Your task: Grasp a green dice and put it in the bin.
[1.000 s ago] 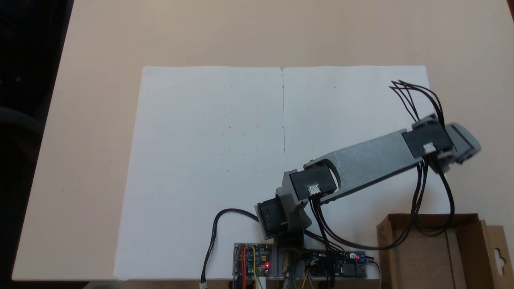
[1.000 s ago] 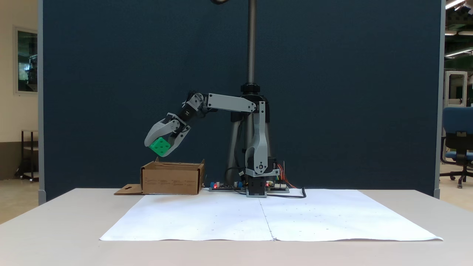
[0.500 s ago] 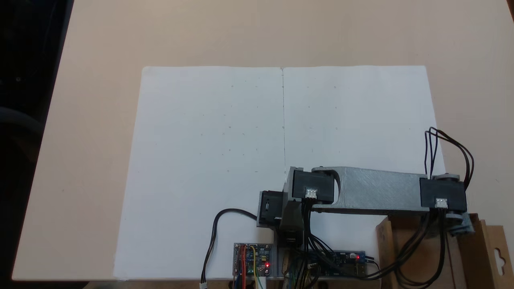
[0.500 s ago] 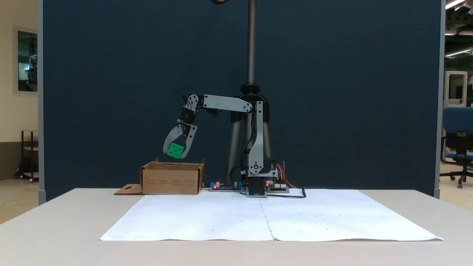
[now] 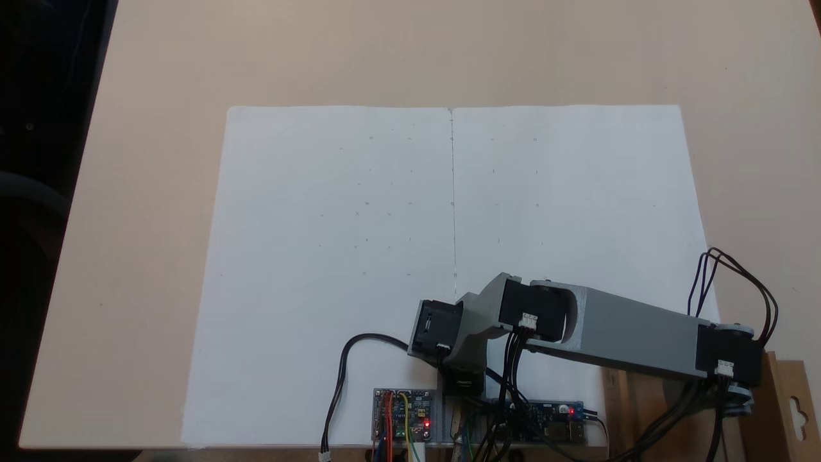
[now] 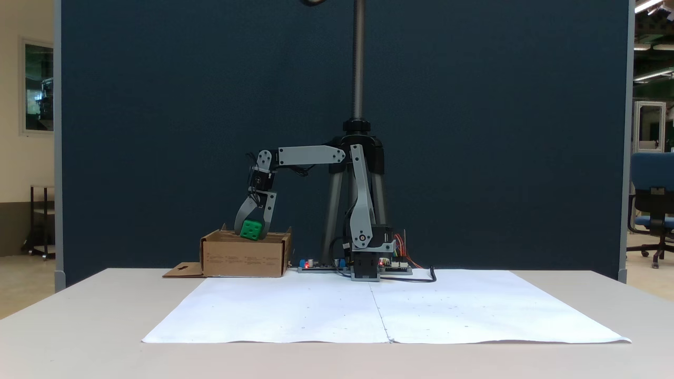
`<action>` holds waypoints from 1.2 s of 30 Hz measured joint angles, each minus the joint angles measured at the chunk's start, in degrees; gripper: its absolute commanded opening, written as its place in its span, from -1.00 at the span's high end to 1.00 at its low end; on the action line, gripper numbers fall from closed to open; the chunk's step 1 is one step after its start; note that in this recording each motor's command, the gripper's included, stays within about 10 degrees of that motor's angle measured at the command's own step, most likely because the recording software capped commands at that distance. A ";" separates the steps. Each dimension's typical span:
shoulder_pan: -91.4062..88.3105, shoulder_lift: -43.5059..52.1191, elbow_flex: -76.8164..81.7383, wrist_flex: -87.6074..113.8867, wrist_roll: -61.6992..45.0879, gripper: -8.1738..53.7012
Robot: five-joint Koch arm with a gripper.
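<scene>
Over the last second the arm has swung sideways from beyond the box to directly above it, and the wrist has turned from a slant to pointing more steeply down. In the side-on fixed view the end effector [image 6: 252, 230] has dropped from well above the bin [image 6: 245, 257] to the level of its top edge. In the top-down fixed view the forearm now reaches across the corner of the bin [image 5: 784, 410], and the wrist covers the box opening, so the dice cannot be seen from that side.

The end effector is closed on the green dice [image 6: 251, 229], with one jaw to each side of it. The dice sits just at or slightly above the rim of the bin, inside the outline of the walls as seen from the side. Whether it is centred front to back over the opening cannot be told from these views.

Judgement: the carry is complete and the task stands at the release step. Opening the jaws here would most likely drop the dice inside the box.

The dice is a small bright green cube with rounded edges. Its facing side shows darker green sunken pips; their count is too small to read with confidence. It is held slightly tilted. The bin rests on the table [image 6: 79, 316], with its flap lying flat to the left in the side-on view.
</scene>
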 measured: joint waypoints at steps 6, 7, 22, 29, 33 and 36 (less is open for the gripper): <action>1.14 -1.32 0.09 -4.48 0.00 -0.39; 1.14 -1.85 0.09 -5.45 0.00 -0.52; -1.93 -2.46 0.09 -16.61 -0.26 -0.53; -16.70 10.20 -1.85 -29.97 16.35 -0.62; -29.18 13.18 -2.64 -32.78 19.07 -0.62; -37.53 13.18 -2.72 -32.87 19.07 -0.62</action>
